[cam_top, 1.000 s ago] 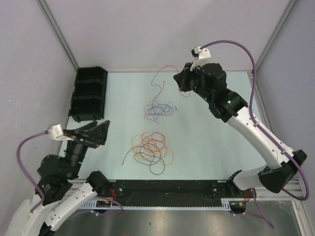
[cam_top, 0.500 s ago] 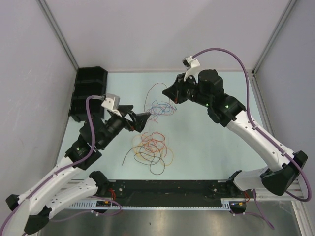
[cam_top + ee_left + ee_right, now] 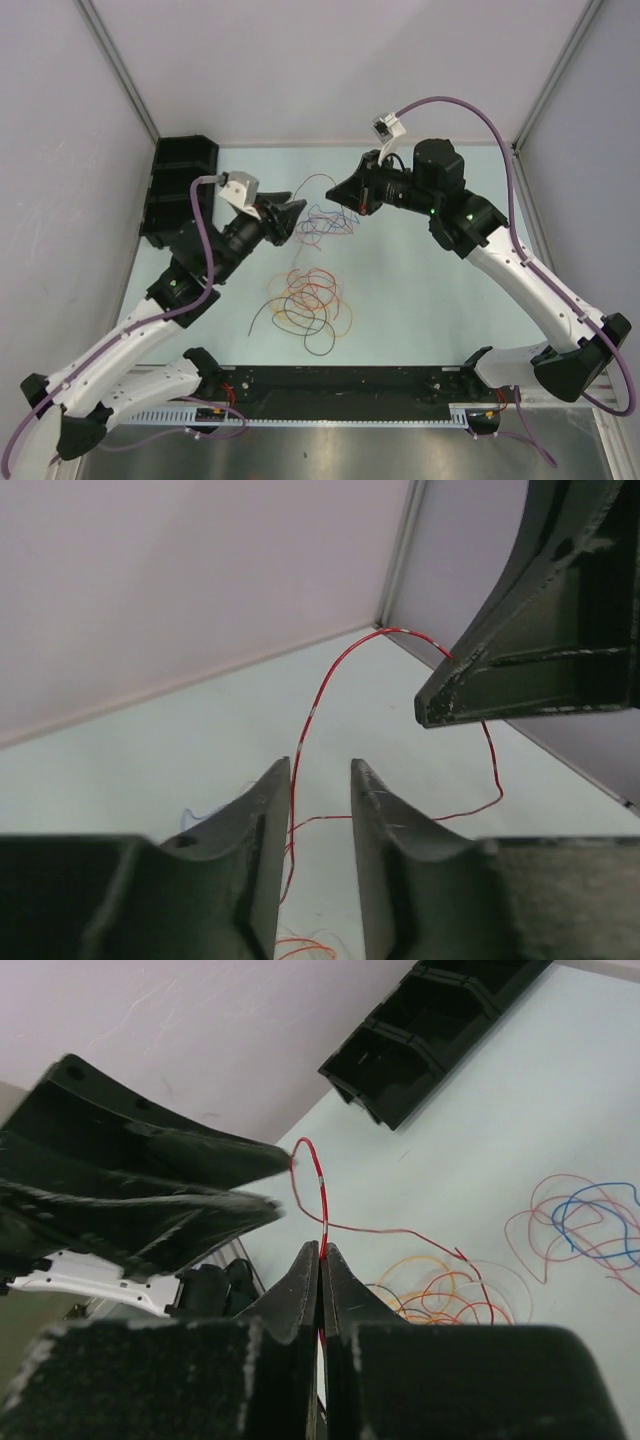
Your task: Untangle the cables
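A red cable [image 3: 322, 1198] sits pinched in the right end effector [image 3: 321, 1252].

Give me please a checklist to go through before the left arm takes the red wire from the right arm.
1. Right gripper pinches the red wire: ok, jaws shut on it.
2. Wire passes between the fingers of the left gripper: ok in the left wrist view.
3. Left gripper closed on the wire: not ok, a gap shows on both sides of it.
4. The two grippers do not touch each other: ok, space shows between them.
5. Wire free of the orange bundle: cannot tell, its lower part runs toward that bundle.
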Action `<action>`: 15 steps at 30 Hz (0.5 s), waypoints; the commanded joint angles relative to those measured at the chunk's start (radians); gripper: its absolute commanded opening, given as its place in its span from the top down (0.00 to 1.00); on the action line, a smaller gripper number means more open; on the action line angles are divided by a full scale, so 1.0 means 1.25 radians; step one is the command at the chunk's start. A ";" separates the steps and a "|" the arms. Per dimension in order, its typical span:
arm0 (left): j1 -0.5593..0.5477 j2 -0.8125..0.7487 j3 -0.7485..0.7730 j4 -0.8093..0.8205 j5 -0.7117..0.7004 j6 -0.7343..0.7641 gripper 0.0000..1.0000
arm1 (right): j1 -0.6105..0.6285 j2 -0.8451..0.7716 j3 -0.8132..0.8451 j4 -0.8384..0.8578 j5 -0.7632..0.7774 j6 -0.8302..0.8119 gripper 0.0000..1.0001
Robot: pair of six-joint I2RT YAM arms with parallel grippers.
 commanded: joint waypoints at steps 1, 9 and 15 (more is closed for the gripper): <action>-0.002 0.087 0.048 0.063 0.032 0.016 0.75 | -0.005 -0.021 0.012 0.026 -0.054 0.014 1.00; -0.002 0.130 0.076 0.075 0.060 0.014 1.00 | -0.032 -0.034 0.012 0.012 -0.085 0.012 1.00; -0.002 0.067 0.092 0.023 0.135 -0.015 1.00 | -0.038 -0.018 0.012 -0.004 -0.065 -0.012 1.00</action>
